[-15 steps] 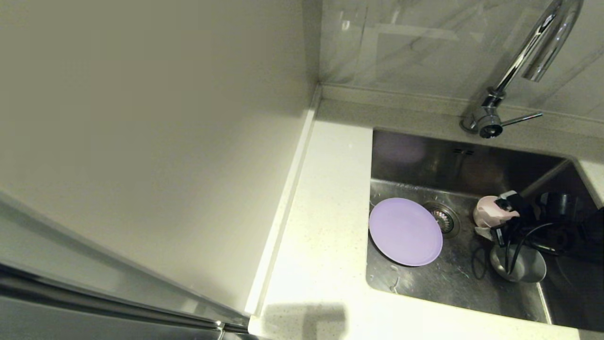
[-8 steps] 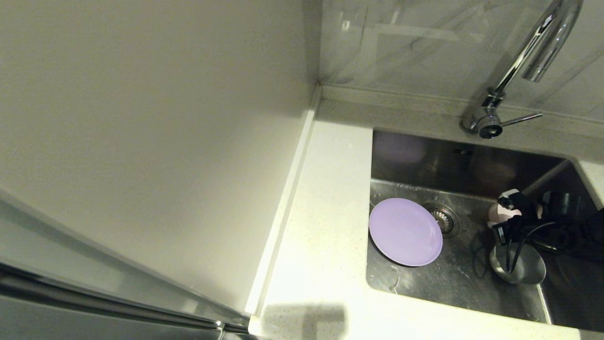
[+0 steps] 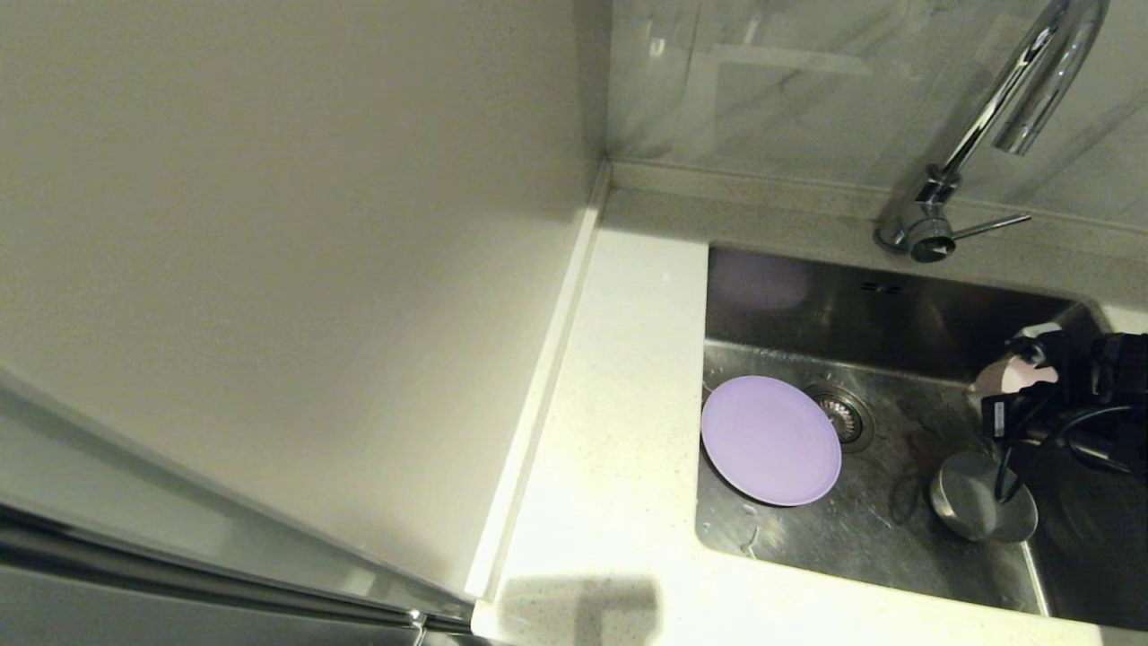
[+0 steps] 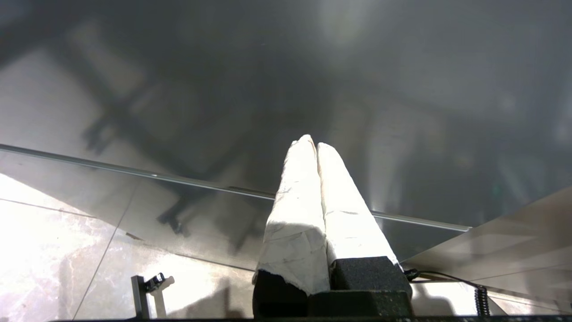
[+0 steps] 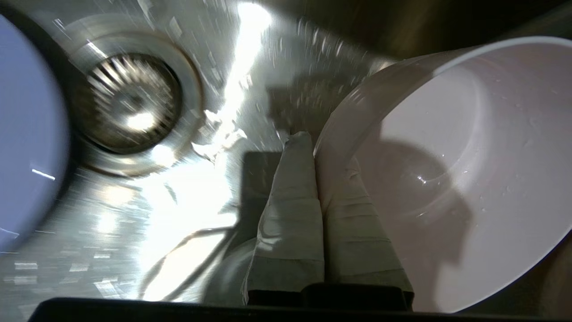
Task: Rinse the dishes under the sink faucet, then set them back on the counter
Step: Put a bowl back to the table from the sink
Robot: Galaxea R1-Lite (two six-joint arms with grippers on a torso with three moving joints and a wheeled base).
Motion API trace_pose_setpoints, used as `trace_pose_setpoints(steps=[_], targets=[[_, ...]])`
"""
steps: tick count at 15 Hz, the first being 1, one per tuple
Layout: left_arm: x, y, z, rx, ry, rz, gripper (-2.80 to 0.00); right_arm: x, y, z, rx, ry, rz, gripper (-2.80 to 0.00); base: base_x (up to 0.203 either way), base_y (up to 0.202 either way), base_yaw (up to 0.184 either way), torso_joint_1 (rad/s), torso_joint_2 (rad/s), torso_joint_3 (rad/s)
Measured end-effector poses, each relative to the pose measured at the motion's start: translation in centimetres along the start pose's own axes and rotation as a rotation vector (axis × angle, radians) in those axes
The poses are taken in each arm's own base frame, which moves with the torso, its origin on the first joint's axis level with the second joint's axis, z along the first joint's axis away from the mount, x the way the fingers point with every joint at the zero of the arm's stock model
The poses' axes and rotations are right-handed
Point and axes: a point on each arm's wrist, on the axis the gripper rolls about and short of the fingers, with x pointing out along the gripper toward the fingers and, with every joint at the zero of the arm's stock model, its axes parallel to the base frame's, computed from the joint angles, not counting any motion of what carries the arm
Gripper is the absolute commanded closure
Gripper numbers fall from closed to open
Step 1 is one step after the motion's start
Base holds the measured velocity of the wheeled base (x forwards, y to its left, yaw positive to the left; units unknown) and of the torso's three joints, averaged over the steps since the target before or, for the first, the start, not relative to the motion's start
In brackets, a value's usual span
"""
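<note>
My right gripper (image 3: 1009, 386) is shut on the rim of the pale pink bowl (image 3: 1003, 379), holding it above the right side of the sink (image 3: 897, 309). In the right wrist view one finger lies outside the pink bowl (image 5: 456, 165) and one inside, with my right gripper (image 5: 315, 145) pinching the wall. The lilac plate (image 3: 770, 440) lies on the sink floor at the left, beside the drain strainer (image 3: 843, 416). The blue-grey bowl (image 3: 982, 508) sits on the sink floor at the front right. The chrome faucet (image 3: 1013, 99) rises behind the sink. My left gripper (image 4: 312, 144) is shut and empty, parked away from the sink.
The white counter (image 3: 610, 422) runs along the left of the sink, with a raised lip against the beige wall panel (image 3: 269, 269). The faucet lever (image 3: 987, 226) points right. My right arm's black cables (image 3: 1067, 431) hang over the sink's right side.
My right gripper has lifted the pink bowl up and to the right, away from the drain. The blue-grey bowl beneath it now shows more. The plate has not moved.
</note>
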Motion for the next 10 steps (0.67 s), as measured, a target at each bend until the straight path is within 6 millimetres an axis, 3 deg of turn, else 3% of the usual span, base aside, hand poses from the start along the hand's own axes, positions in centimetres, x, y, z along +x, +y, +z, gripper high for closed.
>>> trace_pose_setpoints(steps=[5,8,10], targets=[[0.0,0.0,0.0,0.0,0.0,0.0,0.0,-11.2,1.9,5.4,0.22,-0.283,-0.039,0.0,0.0,0.0,0.0,0.0,0.0,0.0],[0.0,0.0,0.0,0.0,0.0,0.0,0.0,-17.1,3.1,7.8,0.541,-0.469,0.028,0.0,0.0,0.0,0.0,0.0,0.0,0.0],[0.0,0.0,0.0,0.0,0.0,0.0,0.0,-19.8,3.8,8.3,0.766,-0.523,0.135,0.0,0.0,0.0,0.0,0.0,0.0,0.0]])
